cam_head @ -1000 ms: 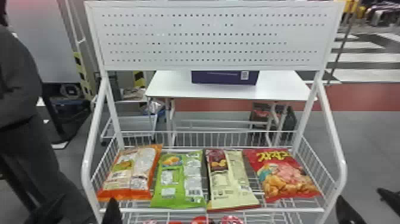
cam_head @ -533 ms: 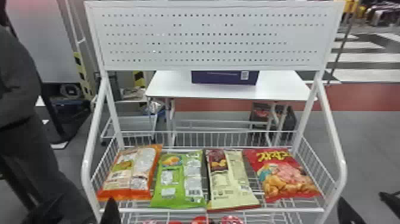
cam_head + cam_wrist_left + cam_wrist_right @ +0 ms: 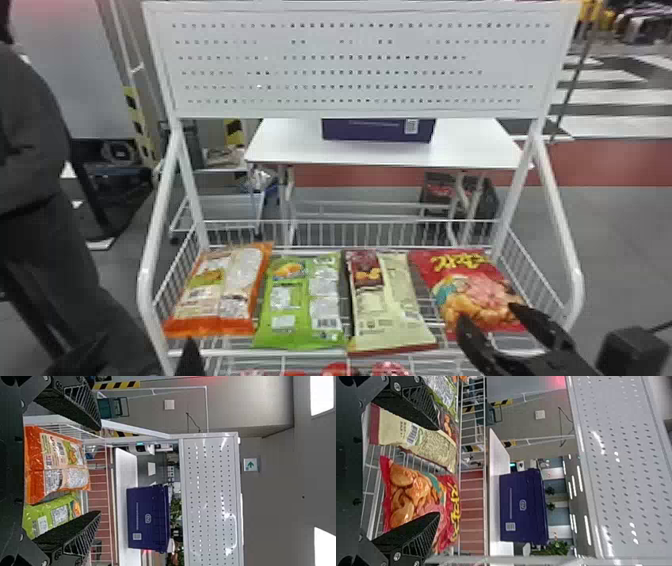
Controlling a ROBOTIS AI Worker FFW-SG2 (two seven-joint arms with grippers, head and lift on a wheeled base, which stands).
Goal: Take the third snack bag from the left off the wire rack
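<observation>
at the wire rack's [image 3: 146,285] near right corner, the right gripper [image 3: 492,320] has come down into the head view, fingers apart, in front of the red bag [image 3: 470,295]. the third snack bag [image 3: 385,300], cream-coloured, lies flat and untouched just to its left, so a leftward shift looks needed. the left wrist view adds the left gripper [image 3: 97,469], also spread, facing the orange bag [image 3: 51,463] and green bag [image 3: 47,514].

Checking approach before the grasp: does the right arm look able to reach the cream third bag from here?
Probably yes. The right gripper hovers open at the wire rack's front by the red bag, next to the cream bag, whose top lies uncovered; nothing stands between.
</observation>
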